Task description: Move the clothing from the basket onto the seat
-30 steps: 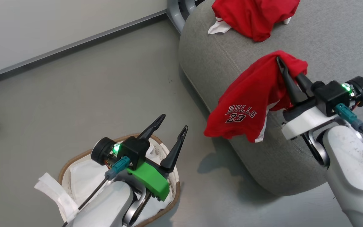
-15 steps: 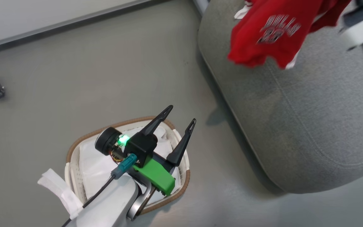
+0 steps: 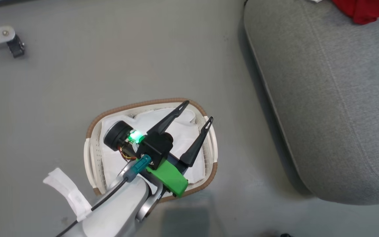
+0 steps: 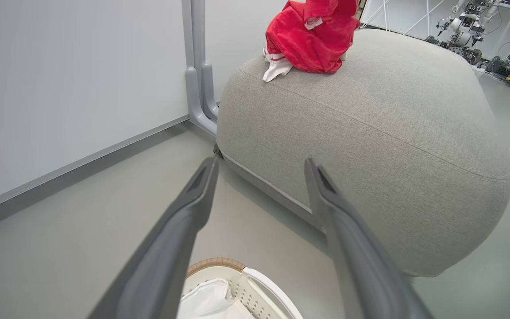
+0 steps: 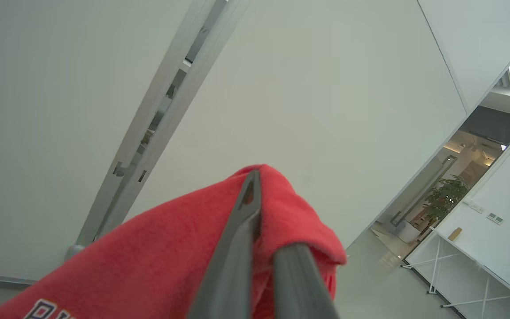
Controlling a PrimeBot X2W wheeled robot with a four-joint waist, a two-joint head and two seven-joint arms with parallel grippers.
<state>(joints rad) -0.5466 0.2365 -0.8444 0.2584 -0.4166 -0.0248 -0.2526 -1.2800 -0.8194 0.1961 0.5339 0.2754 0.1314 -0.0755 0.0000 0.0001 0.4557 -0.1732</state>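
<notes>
The white basket point(image 3: 90, 154) with its brown rim stands on the floor and shows just its white cloth liner point(image 3: 183, 135). My left gripper point(image 3: 198, 110) hovers over it, open and empty, fingers pointing toward the grey seat point(image 3: 324, 98). A corner of red clothing point(image 3: 364, 10) shows at the top edge over the seat. In the left wrist view, my left gripper point(image 4: 261, 170) frames the seat point(image 4: 370, 133), with a red garment point(image 4: 312, 35) heaped on its far end and the basket rim point(image 4: 215, 262) below. My right gripper point(image 5: 255, 186) is shut on red clothing point(image 5: 171, 257), raised toward a wall.
A metal leg with a dark caster point(image 3: 12, 46) lies on the floor at the far left. A grey partition post point(image 4: 197, 66) stands behind the seat. Other robots point(image 4: 467, 26) stand in the background. Bare floor point(image 3: 235, 184) separates basket and seat.
The head camera has swung so the basket sits mid-picture. The right gripper, still shut on the red garment, has left the head view past its top right.
</notes>
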